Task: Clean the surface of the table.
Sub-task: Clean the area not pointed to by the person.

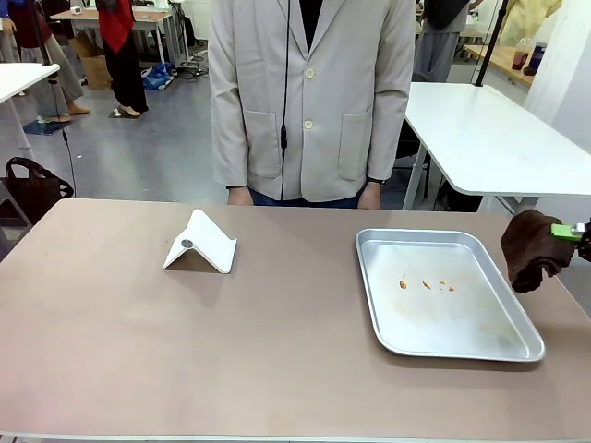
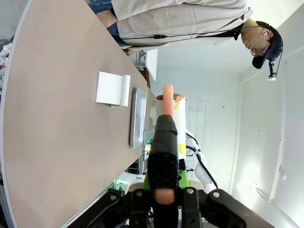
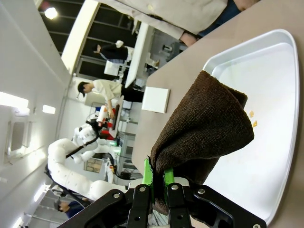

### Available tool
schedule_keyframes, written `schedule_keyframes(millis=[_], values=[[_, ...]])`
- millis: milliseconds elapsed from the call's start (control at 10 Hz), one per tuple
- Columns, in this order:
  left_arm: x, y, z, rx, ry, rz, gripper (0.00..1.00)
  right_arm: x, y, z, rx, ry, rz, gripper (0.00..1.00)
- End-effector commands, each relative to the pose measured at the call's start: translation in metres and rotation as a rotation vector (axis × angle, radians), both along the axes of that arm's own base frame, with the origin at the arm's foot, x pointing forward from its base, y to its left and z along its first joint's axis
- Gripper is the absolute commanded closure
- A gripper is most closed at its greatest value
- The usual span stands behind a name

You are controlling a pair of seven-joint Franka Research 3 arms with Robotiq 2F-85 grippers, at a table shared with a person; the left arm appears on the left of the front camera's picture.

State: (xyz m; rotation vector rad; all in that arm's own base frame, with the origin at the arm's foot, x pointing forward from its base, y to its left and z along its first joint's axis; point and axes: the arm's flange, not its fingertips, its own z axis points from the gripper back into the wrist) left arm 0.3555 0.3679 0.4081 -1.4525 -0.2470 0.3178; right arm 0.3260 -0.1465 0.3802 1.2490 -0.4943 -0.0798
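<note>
We note left claw (image 2: 165, 184) clamped on bottle (image 2: 164, 142) with black head and orange tip. Right claw (image 1: 568, 231) pinches brown cloth (image 1: 529, 251); it hangs bunched at right edge of counter (image 1: 185, 351), just beside tray (image 1: 462, 353). Counter spreads wide across front view, brownish top. Tray sits on its right half, few orange crumbs (image 1: 426, 284) near tray's middle. Farther left, white folded stand (image 1: 205, 242), well apart from tray. Person (image 1: 309, 92) in pale jacket stands at far edge, hands at edge.

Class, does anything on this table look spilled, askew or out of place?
Yes: small orange bits lie scattered inside the metal tray on the right side of the table, like spilled crumbs or drops. Nothing else stands out.
</note>
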Motion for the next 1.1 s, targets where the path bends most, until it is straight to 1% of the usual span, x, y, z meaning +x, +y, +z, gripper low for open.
schedule_keyframes(millis=[0, 100, 200, 400, 600, 700, 800, 900, 1000], values=[[-0.004, -0.006, 0.002, -0.002, -0.003, 0.008, 0.78, 0.007, 0.017, 0.021, -0.179, -0.009, 0.062, 0.9], [-0.004, -0.006, 0.002, -0.002, -0.003, 0.008, 0.78, 0.02, 0.028, 0.027, -0.286, 0.001, 0.102, 0.9], [-0.004, -0.006, 0.002, -0.002, -0.003, 0.008, 0.78, 0.034, 0.038, 0.027, -0.398, 0.028, 0.154, 0.9], [-0.004, -0.006, 0.002, -0.002, -0.003, 0.008, 0.78, 0.062, 0.061, 0.021, -0.611, 0.036, 0.245, 0.9], [-0.004, -0.006, 0.002, -0.002, -0.003, 0.008, 0.78, 0.081, 0.082, 0.008, -0.784, 0.004, 0.279, 0.9], [-0.004, -0.006, 0.002, -0.002, -0.003, 0.008, 0.78, 0.089, 0.089, 0.002, -0.839, -0.021, 0.281, 0.9], [-0.004, -0.006, 0.002, -0.002, -0.003, 0.008, 0.78, 0.099, 0.094, -0.009, -0.933, -0.033, 0.238, 0.9], [-0.004, -0.006, 0.002, -0.002, -0.003, 0.008, 0.78, 0.105, 0.097, -0.019, -0.954, -0.02, 0.201, 0.9], [-0.004, -0.006, 0.002, -0.002, -0.003, 0.008, 0.78, 0.107, 0.101, -0.027, -0.95, -0.036, 0.194, 0.9]])
